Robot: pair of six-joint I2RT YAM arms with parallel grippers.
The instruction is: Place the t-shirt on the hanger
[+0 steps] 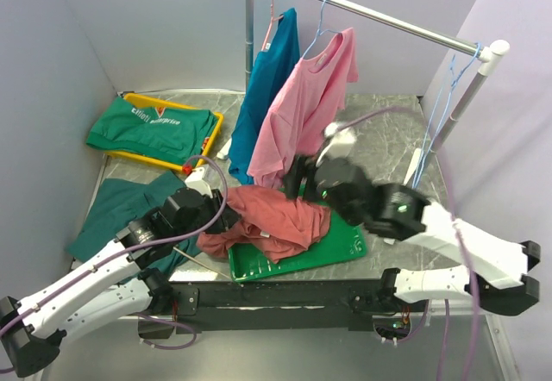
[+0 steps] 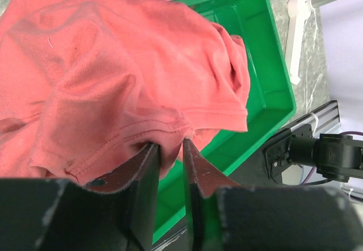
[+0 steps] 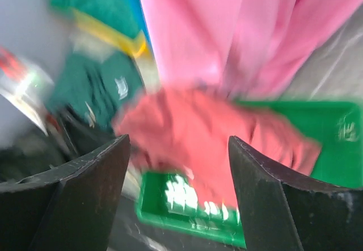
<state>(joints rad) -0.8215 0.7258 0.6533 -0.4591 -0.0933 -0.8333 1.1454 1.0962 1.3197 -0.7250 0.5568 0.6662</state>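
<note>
t-shirt (image 1: 272,217): crumpled, partly in green tray (image 1: 338,247), partly spilling left onto counter (image 1: 388,131) | hanger (image 1: 435,127): hangs from rail (image 1: 388,19) at far right, well apart from the shirt | left pincer (image 2: 170,144): jaws narrowly parted, shirt hem at tips | right pincer (image 3: 178,140): jaws wide apart, holding nothing, view blurred

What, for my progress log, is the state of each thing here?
t-shirt: crumpled, draped over the green tray, not hung.
hanger: hanging bare on the rail.
pink t-shirt: hung on the rail.
teal t-shirt: hung on the rail.
green shirt: folded in the yellow tray.
left gripper: jaws slightly apart at the t-shirt's hem.
right gripper: jaws wide open, empty.
</note>
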